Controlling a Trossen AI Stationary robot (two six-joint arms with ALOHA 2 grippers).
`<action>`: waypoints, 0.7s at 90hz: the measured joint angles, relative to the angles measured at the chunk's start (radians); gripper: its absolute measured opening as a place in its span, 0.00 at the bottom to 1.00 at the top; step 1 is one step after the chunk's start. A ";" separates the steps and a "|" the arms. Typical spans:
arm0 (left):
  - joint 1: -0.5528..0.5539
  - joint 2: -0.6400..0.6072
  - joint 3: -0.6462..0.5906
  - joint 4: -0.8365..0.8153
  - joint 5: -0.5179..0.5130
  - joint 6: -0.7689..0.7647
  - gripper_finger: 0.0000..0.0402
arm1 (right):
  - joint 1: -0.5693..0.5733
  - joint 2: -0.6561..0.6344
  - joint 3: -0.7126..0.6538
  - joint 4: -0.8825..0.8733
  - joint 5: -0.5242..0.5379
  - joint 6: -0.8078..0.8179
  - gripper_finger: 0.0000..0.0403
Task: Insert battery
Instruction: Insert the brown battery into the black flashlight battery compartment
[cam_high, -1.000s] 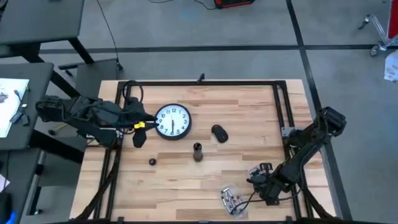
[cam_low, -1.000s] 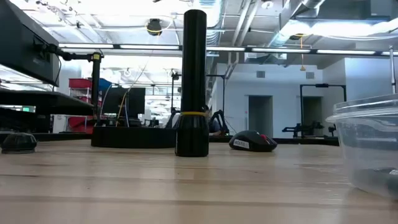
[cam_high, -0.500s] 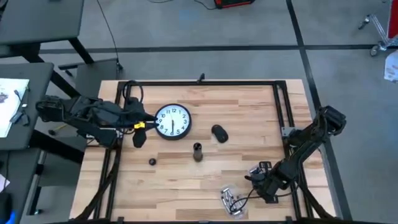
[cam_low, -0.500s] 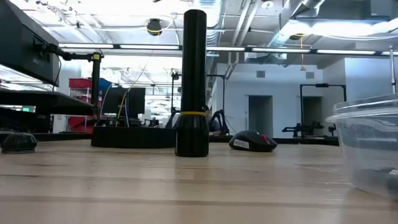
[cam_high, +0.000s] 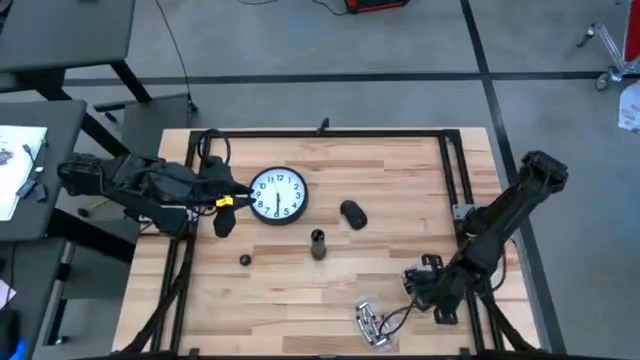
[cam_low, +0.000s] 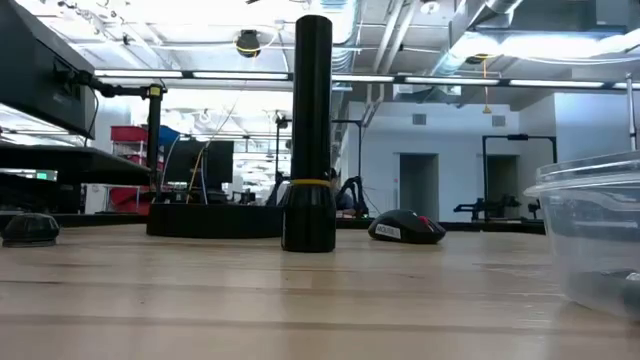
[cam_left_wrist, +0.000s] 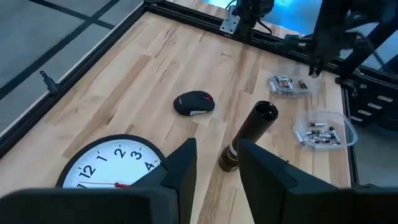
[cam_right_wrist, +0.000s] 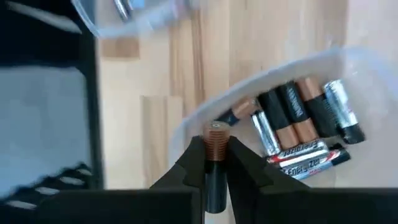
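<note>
The right end effector (cam_right_wrist: 214, 163) pinches a battery (cam_right_wrist: 215, 167) around its smooth, rigid, likely slippery barrel, above the clear tub (cam_right_wrist: 261, 99) near the surface's front-right corner.

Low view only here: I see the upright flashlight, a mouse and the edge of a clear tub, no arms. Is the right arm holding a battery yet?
Observer: Yes. The right wrist view shows the right gripper shut on a battery, copper end sticking out past its fingers.
Operator: Where is it on the table?
Observer: The high view puts it on the right side of the table, beside the clear tub and well apart from the flashlight.
Operator: Left arm?
Observer: The left gripper sits at the left edge of the clock, fingers open, holding nothing.
</note>
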 joint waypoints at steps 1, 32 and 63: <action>0.000 0.000 0.000 0.002 0.000 0.000 0.24 | -0.003 -0.011 0.000 0.002 0.006 0.000 0.06; 0.002 0.012 0.000 0.119 0.032 -0.013 0.24 | -0.268 -0.230 0.002 0.413 0.313 -0.250 0.05; 0.047 0.180 -0.001 0.360 0.173 0.069 0.33 | -0.549 -0.126 0.015 1.173 0.258 -0.662 0.05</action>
